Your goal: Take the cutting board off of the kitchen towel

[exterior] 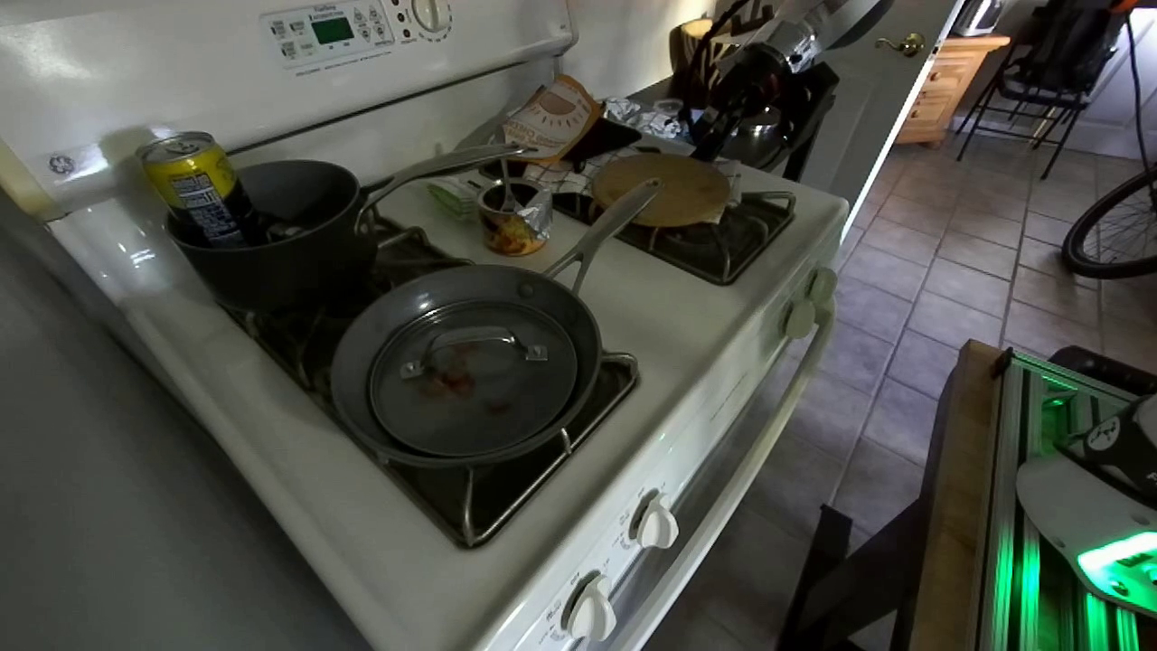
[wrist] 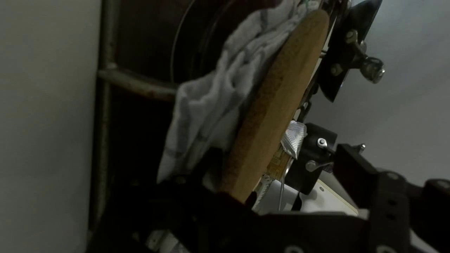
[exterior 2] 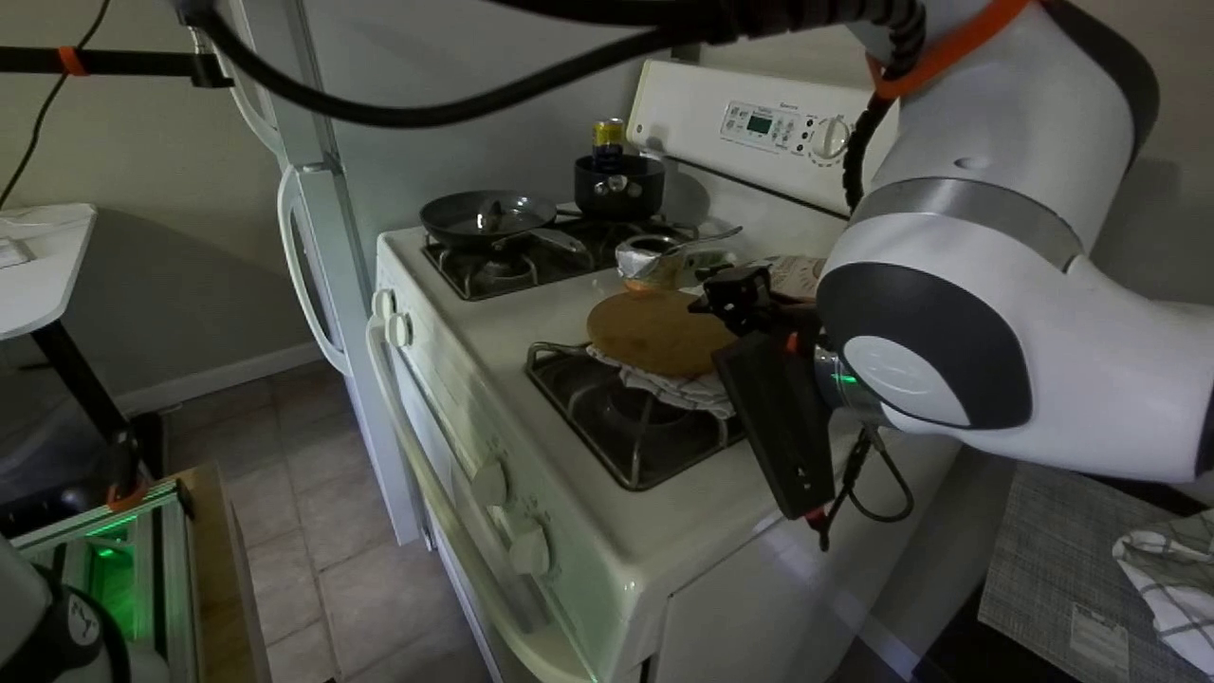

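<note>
The cutting board (exterior 2: 654,334) is a thin, rounded slab of tan wood, its edge mottled darker along one band. It lies on the kitchen towel (wrist: 211,112), a soft whitish cloth with blue-grey stripes, bunched in folds over the metal grate (wrist: 140,84) of the glossy white stove (exterior: 669,312). In the wrist view the board shows as a long band slanting from seven o'clock up to one. The gripper (wrist: 279,154) has its jaws spread well apart with the board's edge between them; in an exterior view it stands at the board's two o'clock.

The finger on the towel's side is lost in black shadow, so it is hard to say fairly whether it touches wood or cloth. The towel's middle is hidden beneath the board. In an exterior view the smooth white arm (exterior 2: 1062,313) is cut off at three o'clock, and a checked cloth (exterior 2: 1171,579) on a woven grey mat (exterior 2: 1034,550) is cut off near four.

In an exterior view a large grey frying pan (exterior: 352,362), its metal handle pointing between one and two o'clock, holds a see-through lid (exterior: 488,384) with reddish patches near its middle. At the pan's ten o'clock, a yellow-and-black can (exterior: 194,185) rises from a dark saucepan (exterior: 298,271). Just past the pan's twelve, a small labelled tub (exterior: 511,237), crumpled foil (exterior: 539,212) at its rim, holds a spoon (exterior: 506,181); anything more inside is too dark to make out.
</note>
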Motion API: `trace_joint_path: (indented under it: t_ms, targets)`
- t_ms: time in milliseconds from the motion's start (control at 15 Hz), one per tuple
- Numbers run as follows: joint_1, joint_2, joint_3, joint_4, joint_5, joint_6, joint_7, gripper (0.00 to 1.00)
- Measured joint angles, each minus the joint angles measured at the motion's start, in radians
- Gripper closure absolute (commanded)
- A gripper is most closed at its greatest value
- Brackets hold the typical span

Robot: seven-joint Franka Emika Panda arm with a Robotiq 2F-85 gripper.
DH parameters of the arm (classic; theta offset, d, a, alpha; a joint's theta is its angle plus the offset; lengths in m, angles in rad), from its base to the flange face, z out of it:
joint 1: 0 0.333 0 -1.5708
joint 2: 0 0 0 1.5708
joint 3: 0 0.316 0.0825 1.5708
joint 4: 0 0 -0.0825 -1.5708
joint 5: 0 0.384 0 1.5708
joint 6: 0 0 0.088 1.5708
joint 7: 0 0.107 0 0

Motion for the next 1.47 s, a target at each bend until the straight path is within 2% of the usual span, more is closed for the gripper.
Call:
trace_joint_path:
  t_ms: [133,200,267,733,800,933,1000,1133,1200,1467]
  targets:
    - [0.008,0.0,0.0,-0.006,0.0,0.0,0.003,0.19]
    - [0.013,0.0,0.001,-0.01,0.0,0.0,0.008,0.28]
    - [0.018,0.001,0.002,-0.014,-0.001,0.0,0.013,0.41]
    - [0.032,0.001,0.007,-0.031,-0.009,0.0,0.015,0.95]
    - [0.031,0.001,0.006,-0.031,-0.009,0.0,0.015,0.99]
    - [0.029,-0.005,0.006,-0.029,-0.007,-0.02,0.015,0.96]
    - [0.026,-0.011,0.005,-0.029,-0.007,-0.029,0.015,0.99]
    - [0.017,-0.029,0.005,-0.023,0.0,-0.065,0.015,0.97]
    - [0.013,-0.042,0.004,-0.019,0.002,-0.075,0.015,1.0]
    - [0.003,-0.108,-0.003,0.006,0.006,-0.138,0.012,1.0]
